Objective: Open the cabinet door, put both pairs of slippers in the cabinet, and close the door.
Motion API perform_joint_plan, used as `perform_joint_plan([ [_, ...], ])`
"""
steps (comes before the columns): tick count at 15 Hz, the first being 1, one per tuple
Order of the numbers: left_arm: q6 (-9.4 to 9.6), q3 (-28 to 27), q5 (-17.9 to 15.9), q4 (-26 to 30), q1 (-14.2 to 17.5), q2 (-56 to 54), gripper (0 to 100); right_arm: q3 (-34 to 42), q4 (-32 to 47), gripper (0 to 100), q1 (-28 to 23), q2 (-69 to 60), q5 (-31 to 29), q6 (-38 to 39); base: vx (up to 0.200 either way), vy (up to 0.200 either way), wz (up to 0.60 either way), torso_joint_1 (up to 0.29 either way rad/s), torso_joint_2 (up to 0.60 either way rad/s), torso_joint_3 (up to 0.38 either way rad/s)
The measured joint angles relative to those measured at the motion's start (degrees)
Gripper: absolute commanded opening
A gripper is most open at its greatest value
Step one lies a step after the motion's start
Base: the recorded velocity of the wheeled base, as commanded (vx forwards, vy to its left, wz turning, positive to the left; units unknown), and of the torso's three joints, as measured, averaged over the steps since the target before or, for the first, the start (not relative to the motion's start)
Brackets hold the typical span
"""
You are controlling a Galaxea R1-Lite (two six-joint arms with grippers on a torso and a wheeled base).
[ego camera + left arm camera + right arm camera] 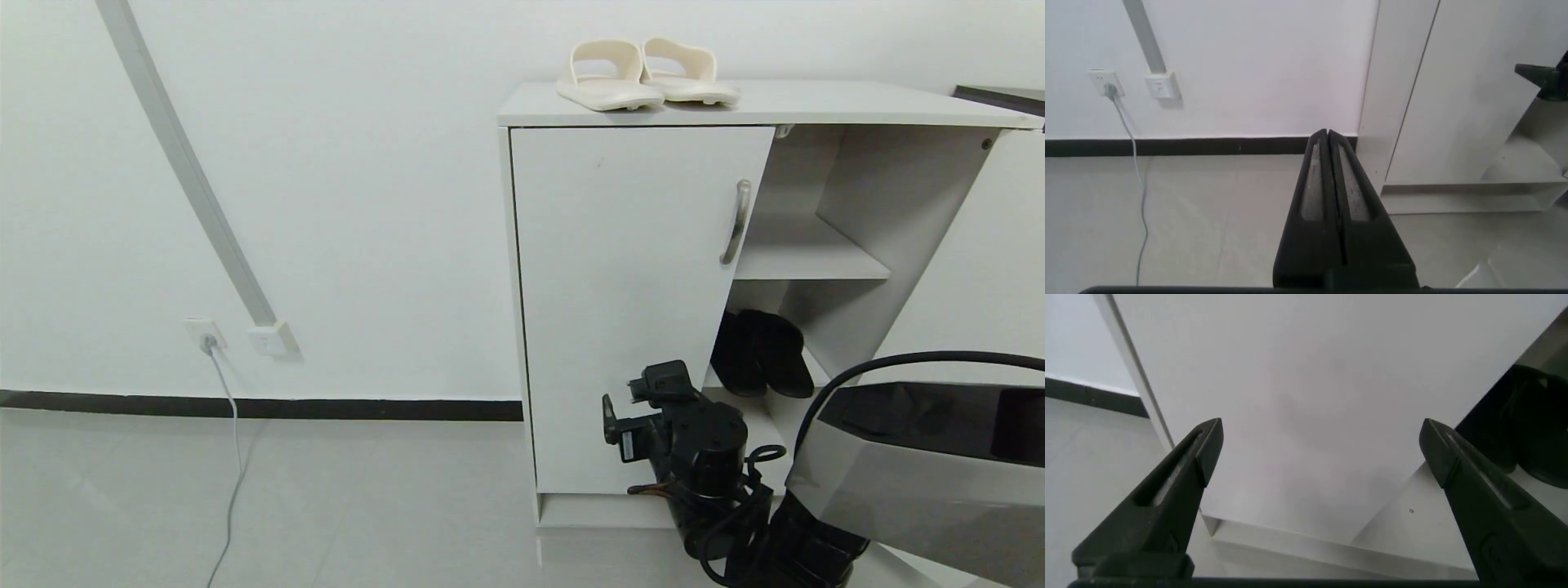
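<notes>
White wall (326, 163) backs the cabinet (857, 102). Right pincer (1320, 429), spread wide, faces its closed door (629, 310); black slippers (763, 353) sit shelved just beside it, cream slippers (649, 75) high above on top. Left pincer (1327, 139) is pressed together. Reaching up could nudge a cream slipper off the edge

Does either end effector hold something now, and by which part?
Nothing is held. The left end effector is shut and empty; the right end effector is open, facing the cabinet door.

Cream slippers (649, 75) sit atop the white cabinet (857, 102); black slippers (763, 353) stand inside, right door (980, 269) open.
</notes>
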Motion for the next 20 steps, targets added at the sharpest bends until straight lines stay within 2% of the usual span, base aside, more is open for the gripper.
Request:
perform_joint_plan([
  [9,-0.06,0.0,0.0,0.0,0.0,0.0,0,0.1,0.0,100,-0.4,-0.1,0.0,0.0,0.000,0.000,0.00,0.000,0.00,-0.010],
  [20,-0.06,0.0,0.0,0.0,0.0,0.0,0,0.4,0.0,100,-0.4,-0.1,0.0,0.0,0.000,0.000,0.00,0.080,-0.41,-0.330],
])
